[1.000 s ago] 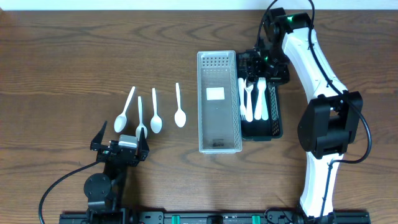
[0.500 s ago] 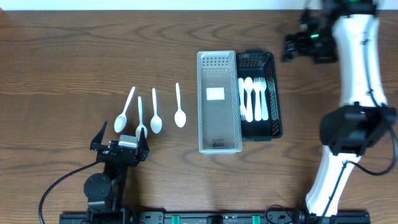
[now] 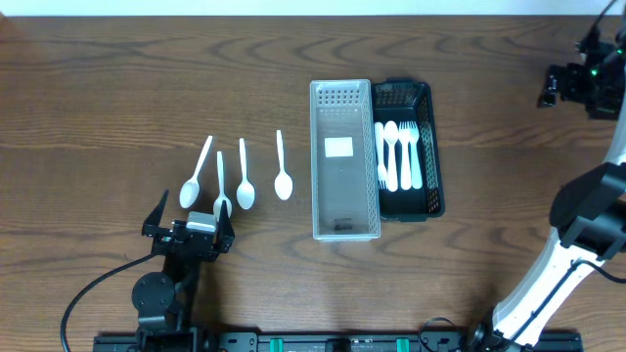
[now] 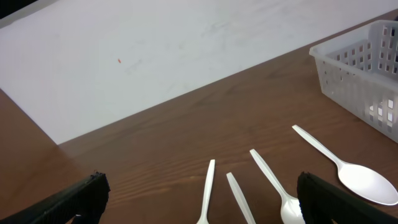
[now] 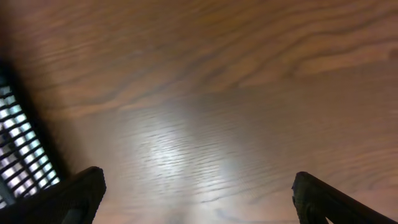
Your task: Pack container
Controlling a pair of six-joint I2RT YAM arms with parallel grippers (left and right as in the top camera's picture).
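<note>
Several white plastic spoons lie in a row on the wood table left of centre; they also show in the left wrist view. A clear perforated bin stands at the middle, empty but for a small label. A black basket beside it on the right holds several white forks. My left gripper rests open and empty just in front of the spoons. My right gripper is open and empty, high at the far right edge, well away from the basket.
The basket's black corner shows at the left edge of the right wrist view, over bare wood. A white wall runs behind the table in the left wrist view. The arm bases sit along the front edge.
My right arm has swung from over the black basket's far end out to the far right edge of the table. The forks stay in the basket. The left arm has not moved.
</note>
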